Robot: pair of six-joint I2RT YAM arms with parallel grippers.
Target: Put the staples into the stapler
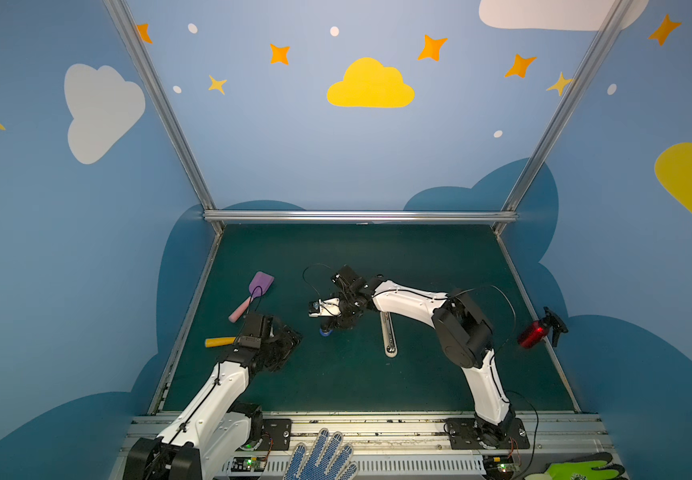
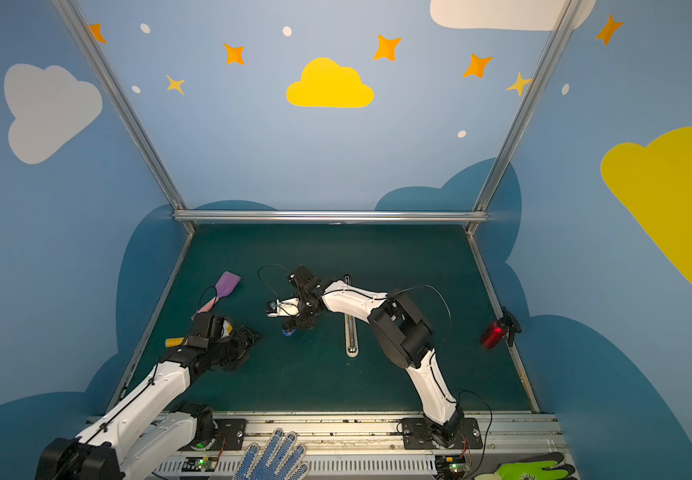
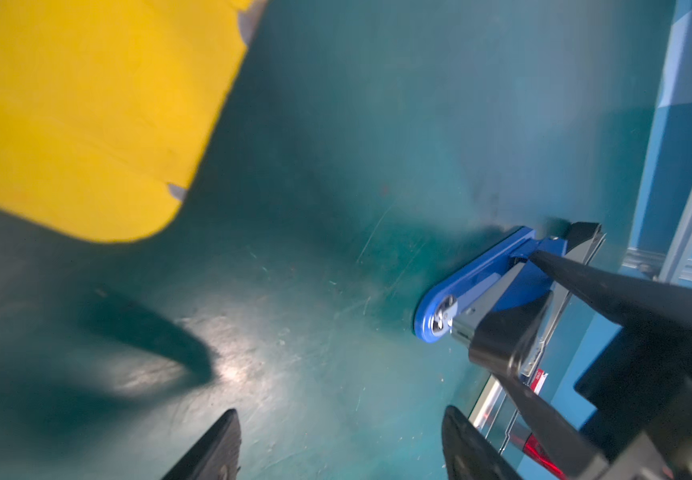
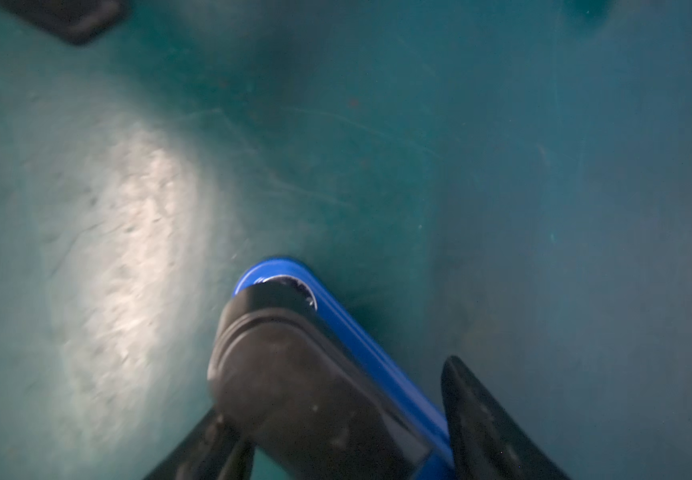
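A blue stapler [image 1: 326, 331] [image 2: 287, 331] with a black top lies mid-table. My right gripper [image 1: 338, 324] [image 4: 331, 390] hangs over it, one finger on each side. In the right wrist view bare mat shows between one finger [image 4: 481, 415] and the blue base [image 4: 327, 305], so the jaws stand open. In the left wrist view the staples show only as a sliver of white card with a red mark [image 3: 538, 377] behind the stapler [image 3: 460, 286]; in both top views they are hidden. My left gripper [image 1: 290, 340] [image 3: 342, 415] is open and empty, left of the stapler.
A long silver stapler [image 1: 387, 332] lies right of the blue one. A yellow tool [image 1: 219, 342] and a purple spatula [image 1: 259, 286] lie by the left wall, a red spray bottle [image 1: 533, 334] at the right edge. Gloves [image 1: 323, 455] rest on the front rail.
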